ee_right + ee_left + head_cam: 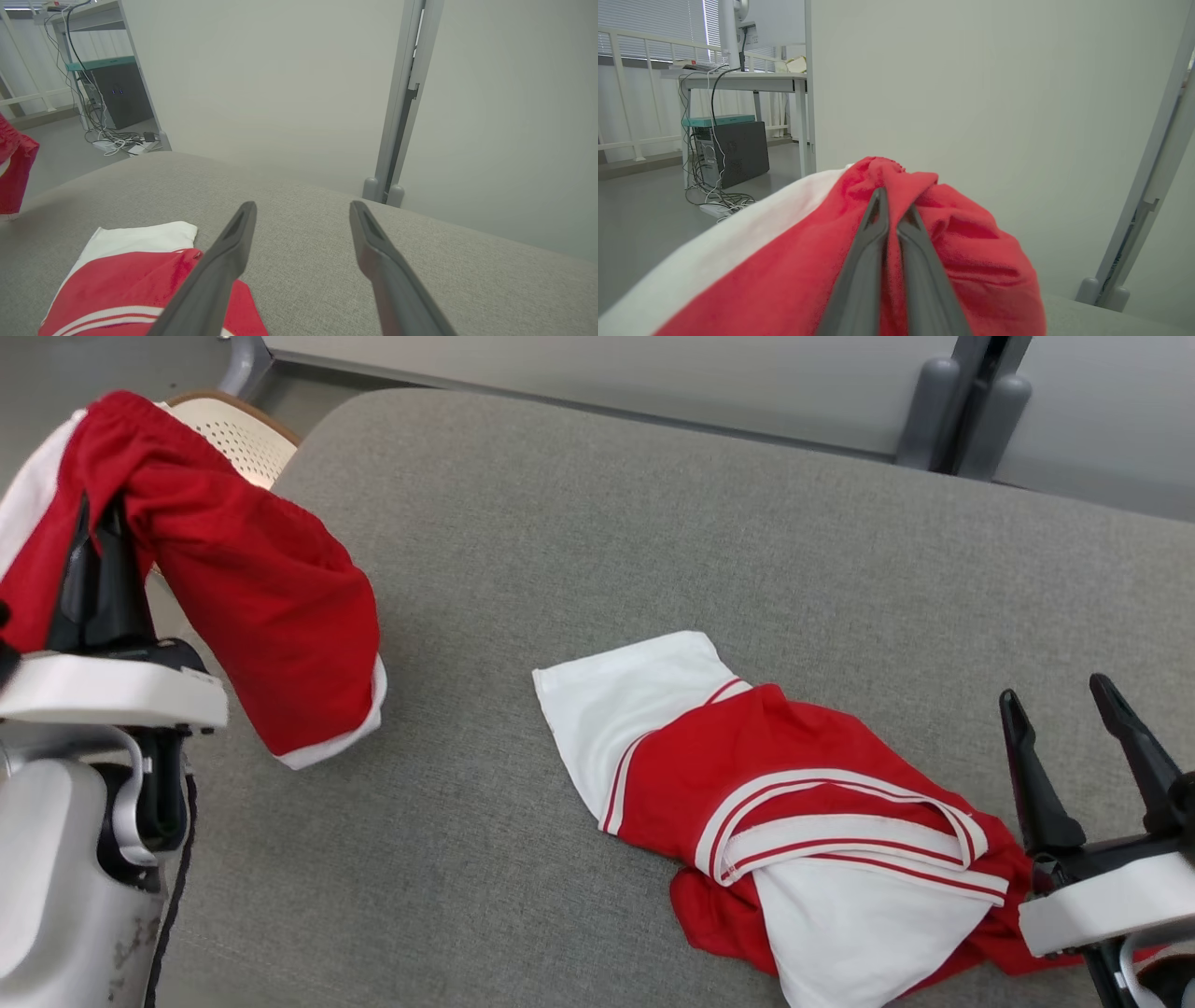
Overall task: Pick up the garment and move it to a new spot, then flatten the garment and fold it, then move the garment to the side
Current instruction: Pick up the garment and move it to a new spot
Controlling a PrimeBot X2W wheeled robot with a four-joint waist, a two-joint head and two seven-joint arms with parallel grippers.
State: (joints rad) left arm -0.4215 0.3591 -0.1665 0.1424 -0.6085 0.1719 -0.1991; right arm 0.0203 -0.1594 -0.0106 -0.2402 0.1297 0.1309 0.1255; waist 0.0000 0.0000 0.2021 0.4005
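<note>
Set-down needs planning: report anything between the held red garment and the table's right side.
A crumpled red-and-white garment lies there, beside the open right gripper; the left gripper holds the red garment.

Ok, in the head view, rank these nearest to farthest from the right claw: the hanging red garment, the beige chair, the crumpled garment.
1. Crumpled garment: on the table, just left of the right claw.
2. Hanging red garment: across the table, gripped by the left claw.
3. Beige chair: beyond the table's far left corner.
</note>
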